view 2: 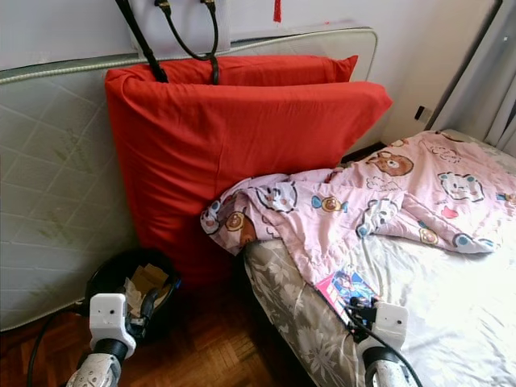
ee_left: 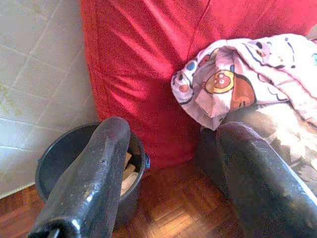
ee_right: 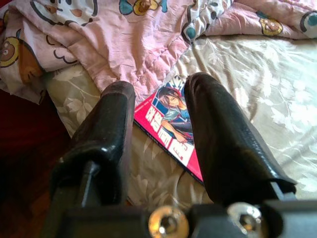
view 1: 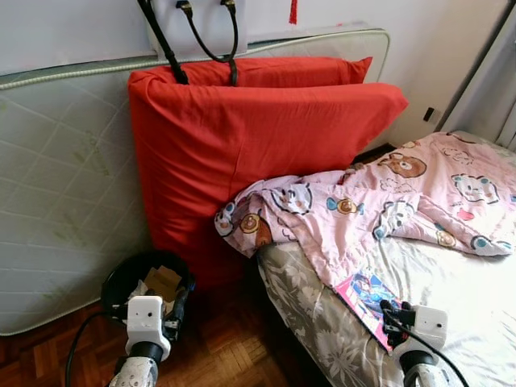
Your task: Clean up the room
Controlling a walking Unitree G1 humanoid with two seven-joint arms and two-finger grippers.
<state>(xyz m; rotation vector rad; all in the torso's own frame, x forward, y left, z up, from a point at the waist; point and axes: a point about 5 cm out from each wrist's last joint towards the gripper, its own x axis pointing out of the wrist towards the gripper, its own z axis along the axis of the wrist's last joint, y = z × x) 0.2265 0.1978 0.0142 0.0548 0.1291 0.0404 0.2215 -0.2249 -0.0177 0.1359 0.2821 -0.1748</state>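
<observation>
Right gripper (ee_right: 158,129): fingers parted, empty, poised just over thin red-covered comic book (ee_right: 171,131) lying on grey floral bedsheet (view 1: 322,322) beside pink cartoon-print quilt (view 1: 379,205). Step, likely: reaching. Next: descend, clamp book's edge.

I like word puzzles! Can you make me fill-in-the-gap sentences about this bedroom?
1. The big cushion leaning on the mattress is ____.
2. The comic book lies on the ____.
3. The black bucket stands on the wooden ____.
4. The right gripper has its fingers ____.

Missing words: red, bed, floor, open.
</observation>
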